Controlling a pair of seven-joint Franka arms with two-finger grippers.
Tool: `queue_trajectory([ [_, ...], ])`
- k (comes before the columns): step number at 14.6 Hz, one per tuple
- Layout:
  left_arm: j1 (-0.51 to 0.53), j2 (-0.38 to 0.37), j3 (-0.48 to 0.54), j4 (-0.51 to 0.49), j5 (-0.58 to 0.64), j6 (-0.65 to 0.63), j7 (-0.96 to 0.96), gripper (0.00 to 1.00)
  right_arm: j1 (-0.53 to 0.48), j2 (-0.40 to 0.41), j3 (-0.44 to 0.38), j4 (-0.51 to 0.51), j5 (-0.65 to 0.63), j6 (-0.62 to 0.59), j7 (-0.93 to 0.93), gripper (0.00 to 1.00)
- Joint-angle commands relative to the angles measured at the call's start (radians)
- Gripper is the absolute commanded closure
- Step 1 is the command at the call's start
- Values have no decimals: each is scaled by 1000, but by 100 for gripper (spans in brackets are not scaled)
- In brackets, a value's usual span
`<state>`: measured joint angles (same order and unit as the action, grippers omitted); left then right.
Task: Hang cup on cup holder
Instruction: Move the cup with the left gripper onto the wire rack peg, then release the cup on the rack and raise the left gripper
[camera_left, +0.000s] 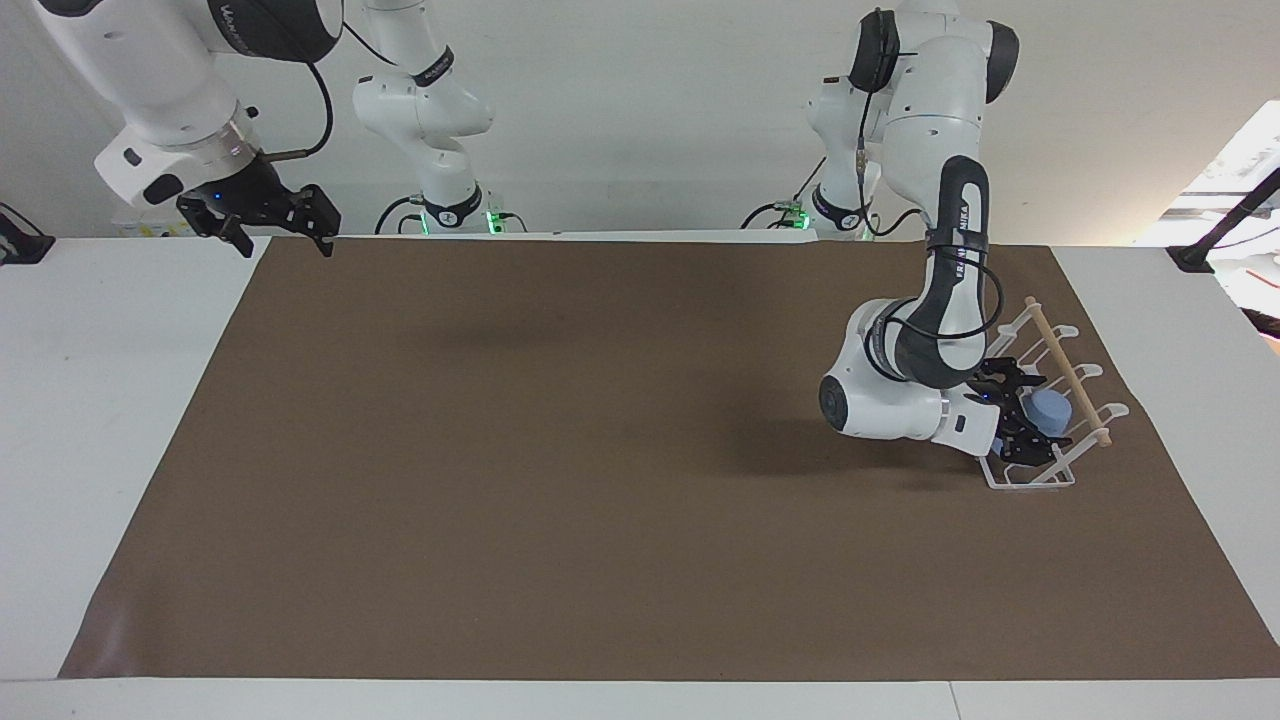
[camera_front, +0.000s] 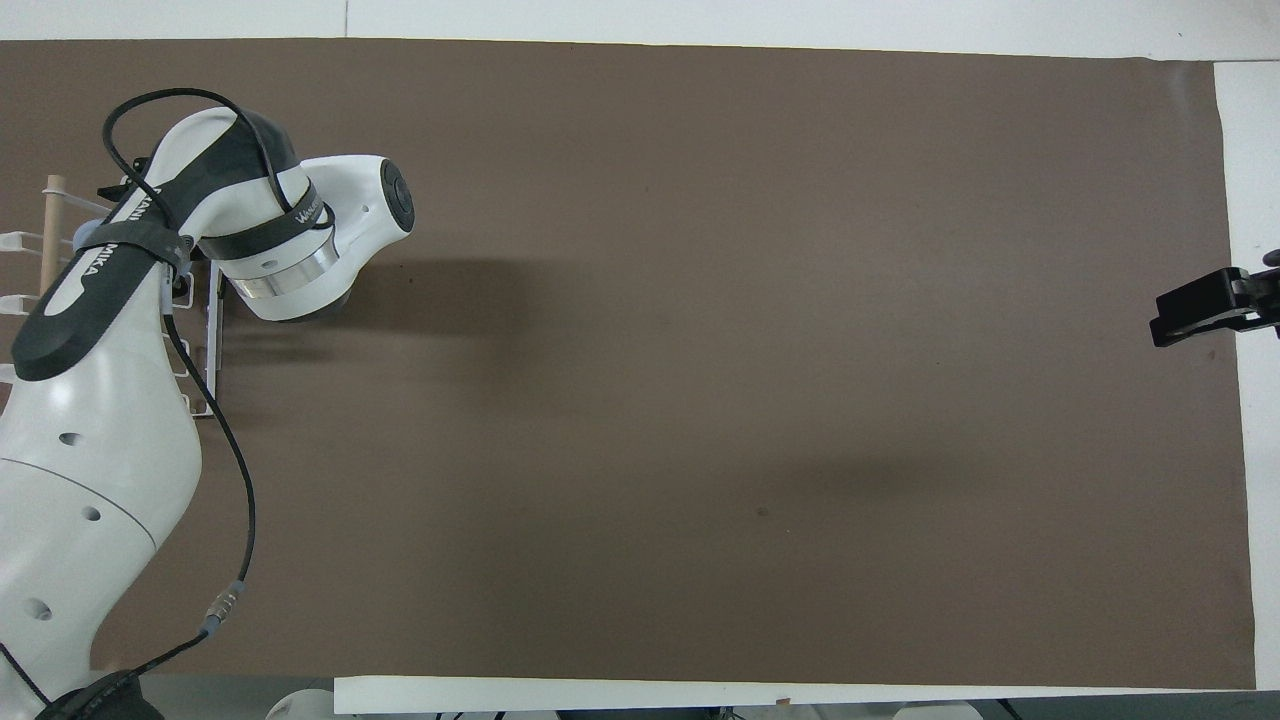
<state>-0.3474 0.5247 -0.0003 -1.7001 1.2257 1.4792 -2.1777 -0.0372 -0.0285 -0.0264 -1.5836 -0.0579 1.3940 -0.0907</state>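
Note:
The white wire cup holder (camera_left: 1040, 482) stands near the left arm's end of the brown mat, its wooden dowel (camera_left: 1068, 378) across the top. The light-blue cup (camera_left: 1051, 409) sits low inside it, under the dowel and among the prongs; I cannot tell whether it is on a prong. My left gripper (camera_left: 1020, 418) is level with the cup, at the holder's side, open, its fingers spread above and below the cup. In the overhead view the left arm covers the cup and much of the cup holder (camera_front: 28, 240). My right gripper (camera_left: 272, 228) waits open, raised over the mat's edge at the right arm's end.
A brown mat (camera_left: 600, 480) covers most of the white table (camera_left: 110, 400). The left arm's wrist hangs low over the mat beside the holder. In the overhead view the right gripper (camera_front: 1205, 308) is at the mat's edge.

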Motion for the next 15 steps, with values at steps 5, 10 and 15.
queue_trajectory([
  [5,-25,-145,-9,80,-168,-10,200,0,-15,-21,6,-23,20,-3,-3,1],
  [10,2,-373,-7,36,-471,38,765,0,-15,-21,6,-23,20,-3,-3,1],
  [15,90,-469,-1,36,-728,92,1180,0,-15,-21,6,-23,20,-3,-3,1],
])
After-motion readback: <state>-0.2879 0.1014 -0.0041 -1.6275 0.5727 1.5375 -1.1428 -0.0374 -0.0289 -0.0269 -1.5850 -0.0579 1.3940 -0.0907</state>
